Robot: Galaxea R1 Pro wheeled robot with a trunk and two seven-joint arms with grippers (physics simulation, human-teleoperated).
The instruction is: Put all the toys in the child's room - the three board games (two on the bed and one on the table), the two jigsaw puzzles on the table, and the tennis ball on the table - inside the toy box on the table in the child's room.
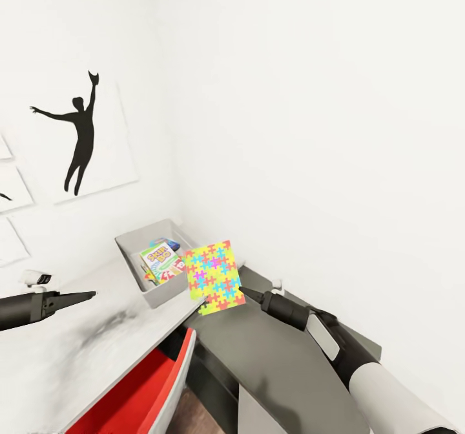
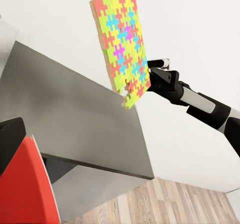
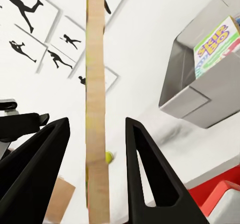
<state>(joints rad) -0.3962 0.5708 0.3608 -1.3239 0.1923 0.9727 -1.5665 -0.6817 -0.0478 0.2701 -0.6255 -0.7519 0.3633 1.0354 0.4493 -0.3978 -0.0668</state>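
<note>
The long pale grey table (image 1: 77, 350) is carrying a shallow grey toy box (image 1: 132, 253) near the wall, with the SKIP-BO game box (image 1: 161, 258) lying inside it. Just beside that bin, the right gripper (image 1: 244, 292) is pinching the thin multicoloured jigsaw slab (image 1: 214, 277) upright in the air. The left gripper (image 1: 90, 294) is hovering away from the bin; I cannot tell its jaws. A small yellow-green ball (image 3: 108, 157) is sitting farther off.

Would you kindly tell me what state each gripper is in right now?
Left gripper: holding nothing; open or shut cannot be told.
Right gripper: closed on the jigsaw puzzle, held up beside the toy box.
</note>
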